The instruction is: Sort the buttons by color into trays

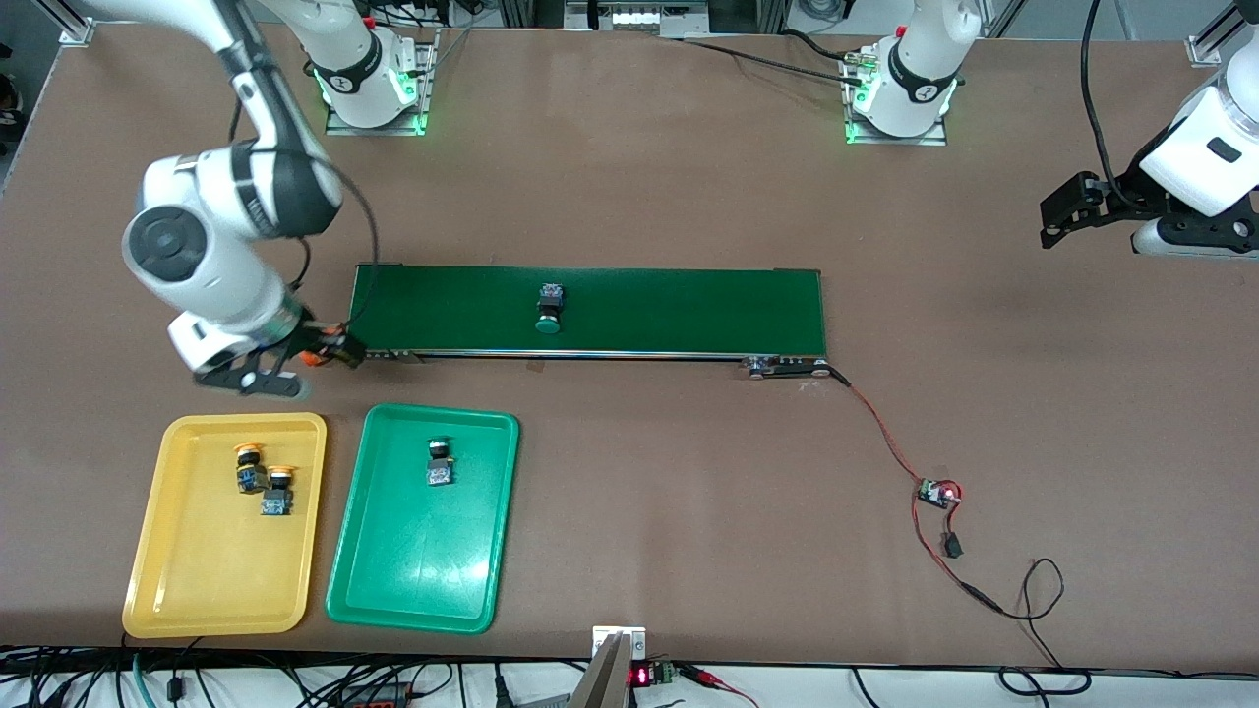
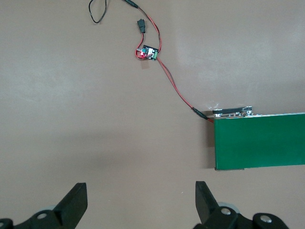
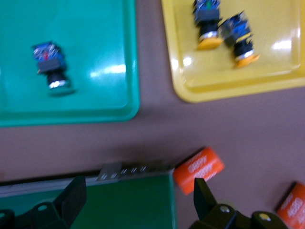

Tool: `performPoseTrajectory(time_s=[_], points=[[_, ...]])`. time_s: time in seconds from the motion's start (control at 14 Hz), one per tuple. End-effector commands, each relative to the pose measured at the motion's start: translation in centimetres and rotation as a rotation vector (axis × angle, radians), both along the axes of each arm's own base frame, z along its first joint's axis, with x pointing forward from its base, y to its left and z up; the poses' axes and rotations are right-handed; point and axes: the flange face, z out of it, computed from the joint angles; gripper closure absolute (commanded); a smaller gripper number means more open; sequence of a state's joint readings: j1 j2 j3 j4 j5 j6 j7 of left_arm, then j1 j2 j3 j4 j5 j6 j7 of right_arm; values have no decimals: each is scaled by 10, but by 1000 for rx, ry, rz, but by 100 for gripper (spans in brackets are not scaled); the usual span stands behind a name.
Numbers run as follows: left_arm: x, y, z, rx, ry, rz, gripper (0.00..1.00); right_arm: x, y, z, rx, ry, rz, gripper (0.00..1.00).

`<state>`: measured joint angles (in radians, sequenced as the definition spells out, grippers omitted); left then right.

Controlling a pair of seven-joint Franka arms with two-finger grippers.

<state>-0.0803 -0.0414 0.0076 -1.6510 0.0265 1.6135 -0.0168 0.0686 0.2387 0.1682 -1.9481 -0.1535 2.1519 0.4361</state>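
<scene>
One green-capped button lies on the dark green belt. Another green button lies in the green tray. Two yellow-capped buttons lie together in the yellow tray. My right gripper hangs open and empty over the belt's end toward the right arm's side, above the trays' edge. My left gripper waits open over bare table at the left arm's end.
Two orange cylinders lie beside the belt's corner under my right gripper. A small circuit board with red and black wires runs from the belt's other end.
</scene>
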Motion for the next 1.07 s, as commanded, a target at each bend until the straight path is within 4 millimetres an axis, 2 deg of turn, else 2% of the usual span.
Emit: performPoseTrajectory(time_s=[0.0,0.21,0.43,0.64,0.85,1.0], points=[[4,-4,6,21,-3,-5,0,-32,43,9,0,18,0,0],[6,4,7,19,-4,4,0,-48,87,10,66,31,18,0],[7,1,7,19,-6,4,0,-57,117,6,85,20,34,0],[7,1,6,19,-4,2,0,-65,151,-18,105,10,35,0],[7,1,6,20,-4,1,0,-71,167,-42,110,25,62,0],[7,1,6,20,-4,1,0,-74,168,-52,108,35,66,0]])
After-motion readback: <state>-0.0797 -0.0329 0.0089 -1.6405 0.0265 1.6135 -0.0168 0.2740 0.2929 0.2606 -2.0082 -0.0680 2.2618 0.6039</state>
